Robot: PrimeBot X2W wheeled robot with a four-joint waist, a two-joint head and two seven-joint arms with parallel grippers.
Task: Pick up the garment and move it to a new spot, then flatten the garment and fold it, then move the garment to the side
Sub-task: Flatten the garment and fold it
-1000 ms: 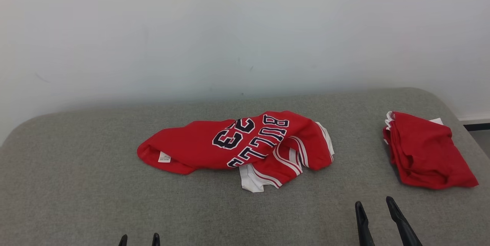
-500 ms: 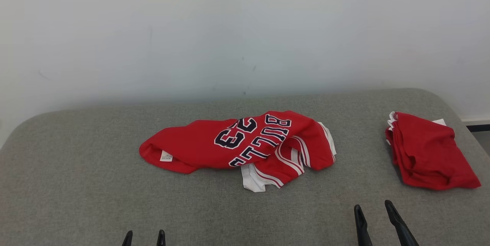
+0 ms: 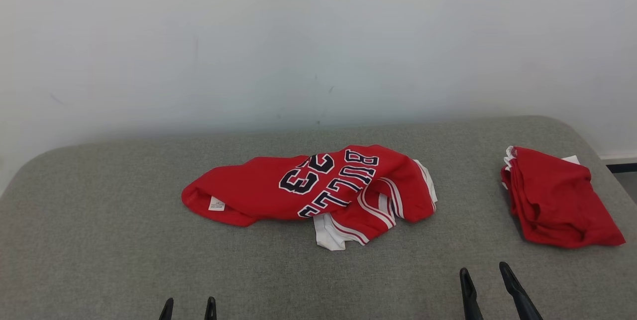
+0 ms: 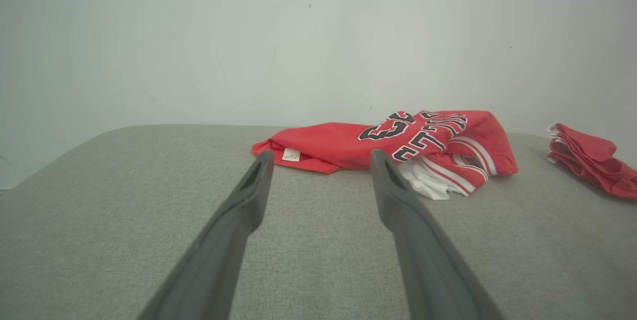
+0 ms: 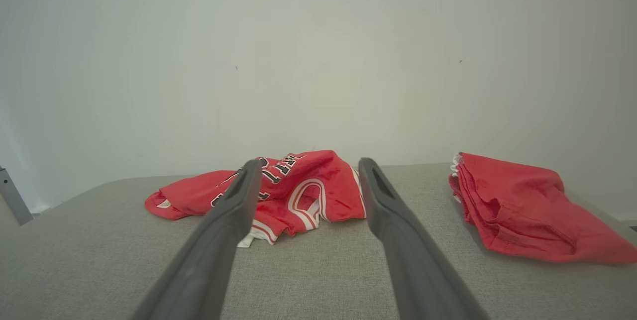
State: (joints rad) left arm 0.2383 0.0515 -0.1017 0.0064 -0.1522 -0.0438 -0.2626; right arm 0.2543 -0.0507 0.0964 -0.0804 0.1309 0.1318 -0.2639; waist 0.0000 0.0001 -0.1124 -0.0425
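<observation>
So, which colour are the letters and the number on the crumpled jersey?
Dark navy or black with white outlines, on the red jersey; clearest in the head view.

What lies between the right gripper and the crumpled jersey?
Only bare grey upholstery. The head view shows the stretch from the right gripper to the jersey free of objects, and the right wrist view agrees.

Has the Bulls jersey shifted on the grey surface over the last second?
No. The red Bulls jersey keeps its spacing from the folded red garment; the slight drift of the whole head view is camera motion.
</observation>
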